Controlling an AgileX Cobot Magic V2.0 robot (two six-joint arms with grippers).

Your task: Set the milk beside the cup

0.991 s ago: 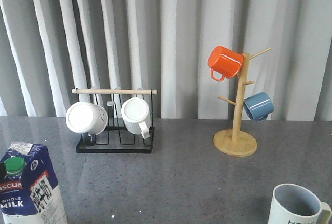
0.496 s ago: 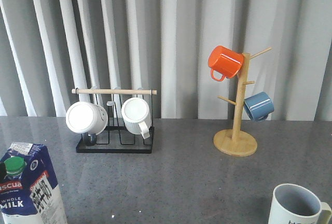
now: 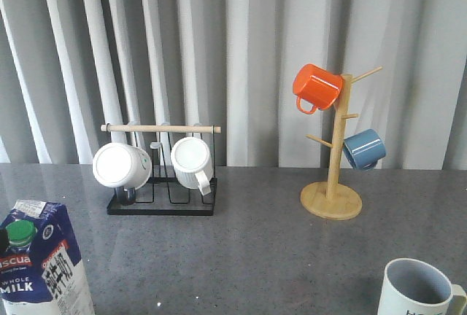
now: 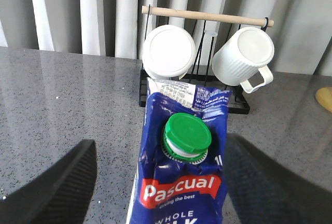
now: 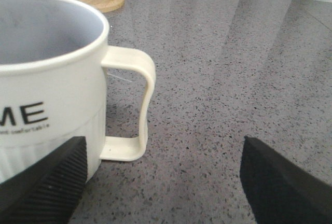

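The milk [image 3: 40, 264] stands upright at the table's front left, a blue-and-white carton with a green cap. In the left wrist view the milk [image 4: 181, 182] sits between the two dark fingers [image 4: 57, 187]. My left gripper [image 4: 166, 193] is open around it, with a gap visible on one side. The cup [image 3: 419, 289], cream-white with a grey inside, stands at the front right. In the right wrist view the cup [image 5: 46, 79] shows "ME" lettering, and its squarish handle points into the gap of my open, empty right gripper [image 5: 163, 182]. Only a dark fingertip of my left gripper shows in the front view, at the left edge.
A black wire rack [image 3: 162, 205] with a wooden bar holds two plain white ribbed mugs [image 3: 120, 165] at the back left. A wooden mug tree [image 3: 332, 198] at the back right carries an orange mug [image 3: 316, 87] and a blue mug [image 3: 363, 149]. Grey curtains hang behind.
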